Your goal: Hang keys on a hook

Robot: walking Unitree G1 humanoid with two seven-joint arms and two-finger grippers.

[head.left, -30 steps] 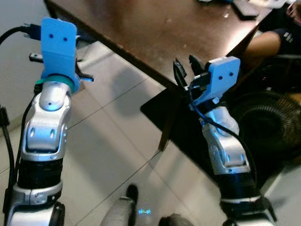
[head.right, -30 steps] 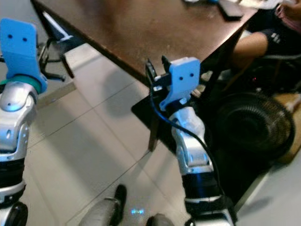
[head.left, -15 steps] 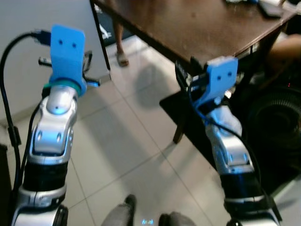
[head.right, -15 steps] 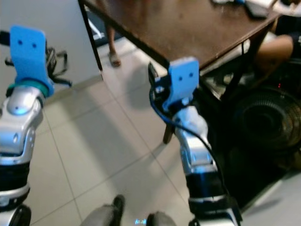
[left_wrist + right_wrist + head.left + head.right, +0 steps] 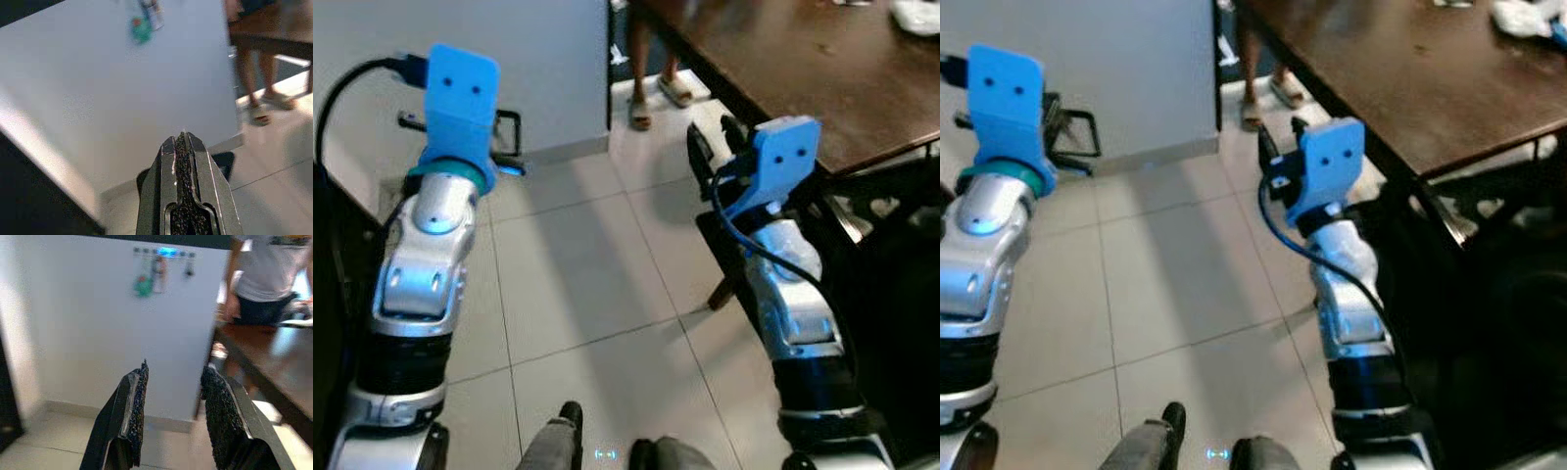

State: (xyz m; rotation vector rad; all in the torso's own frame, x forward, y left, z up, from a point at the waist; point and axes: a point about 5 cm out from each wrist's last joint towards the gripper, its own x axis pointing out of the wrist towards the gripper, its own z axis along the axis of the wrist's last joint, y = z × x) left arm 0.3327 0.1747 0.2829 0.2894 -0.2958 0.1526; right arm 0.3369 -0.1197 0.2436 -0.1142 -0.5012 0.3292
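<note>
A row of small hooks [image 5: 162,252] runs high on a white wall ahead. From it hang a green tag [image 5: 143,285] and two blurred key-like items [image 5: 157,267]. In the left wrist view the green tag [image 5: 142,29] sits near the top. My right gripper [image 5: 173,377] is raised toward that wall, open, with nothing between its fingers. In the left eye view it [image 5: 715,145] stands beside the table corner. My left gripper [image 5: 183,139] is shut with its fingers pressed together, also held up in front of me.
A dark brown table [image 5: 822,69] fills the right side, with a leg [image 5: 722,289] by my right arm. A person [image 5: 259,279] stands beyond it, with sandalled feet [image 5: 656,93] on the tiles. A black wire frame [image 5: 1072,147] is part of my left gripper. Dark furniture [image 5: 333,245] edges the left.
The camera has swung left. The table has slid to the right and the white wall and more tiled floor have come into view. Both arms keep the same raised pose.
</note>
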